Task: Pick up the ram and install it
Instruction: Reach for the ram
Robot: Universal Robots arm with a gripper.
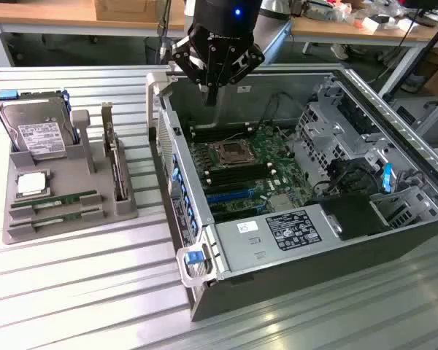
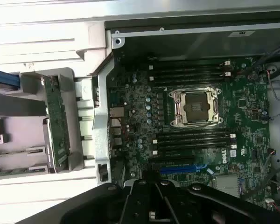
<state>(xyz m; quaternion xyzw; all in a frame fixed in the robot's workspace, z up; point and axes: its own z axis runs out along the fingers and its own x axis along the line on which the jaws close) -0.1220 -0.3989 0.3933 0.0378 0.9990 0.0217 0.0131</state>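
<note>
Exterior view: gripper (image 1: 210, 93) hangs over the back of the open case (image 1: 394, 109), well apart from the tray (image 1: 29, 233) on the bench (image 1: 73, 292); fingers pinched together, nothing between them. The ram (image 1: 55, 200) sits in a tray slot at the near end, a second like stick just beside it; processor (image 1: 31, 184) and hard drive (image 1: 36, 131) lie behind, the card (image 1: 117, 168) stands upright on the tray's case side. The ram's long axis runs across the tray, from the exterior view's left toward the case, rising a little to the right; whether it lies flat or on edge I cannot tell. Judgement: light, thin, stiff board, brittle under twist, chips and contact edge easily hurt; best pinched across its thickness near the middle of the long edge, off the contact edge, and kept level.

Wrist view: looking down on the motherboard (image 2: 144, 112); socket (image 2: 195, 107) in the middle, dark empty slots (image 2: 191, 140) on both sides of it, all running parallel; the card shows in the tray beside the case wall. Thin strips at the tray's near edge are probably the ram, edge-on; too little shows to be sure. Fingers are together, holding nothing.
</note>
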